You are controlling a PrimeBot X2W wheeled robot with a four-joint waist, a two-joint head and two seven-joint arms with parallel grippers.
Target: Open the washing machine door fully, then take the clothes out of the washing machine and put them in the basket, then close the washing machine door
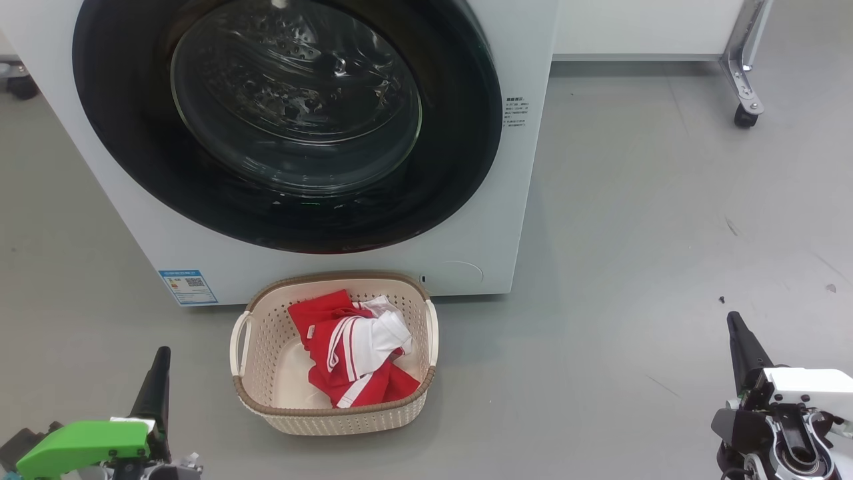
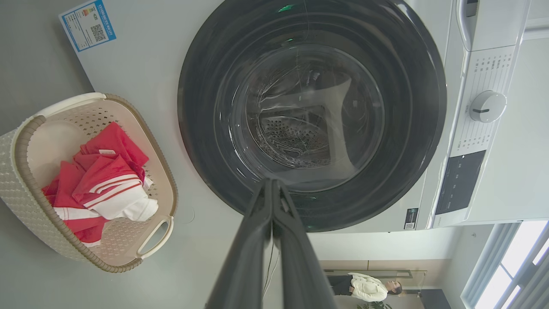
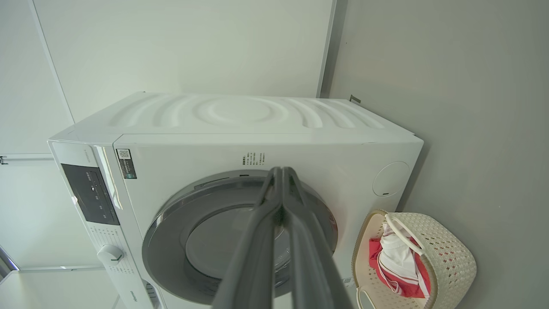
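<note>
left tool together, pointing at washing machine | right tool together, same aim

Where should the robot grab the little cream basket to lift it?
Probably a white loop handle on the small cream perforated plastic basket, reached from above: the loops stand off its two sides, leaving a gap to hook through, and the basket sits upright, open-topped.

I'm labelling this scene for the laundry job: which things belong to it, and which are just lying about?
Job: washing machine, washing machine door, clothes, basket.
Lying about: wheeled metal leg, small dark bit on the floor, person in the background.
</note>
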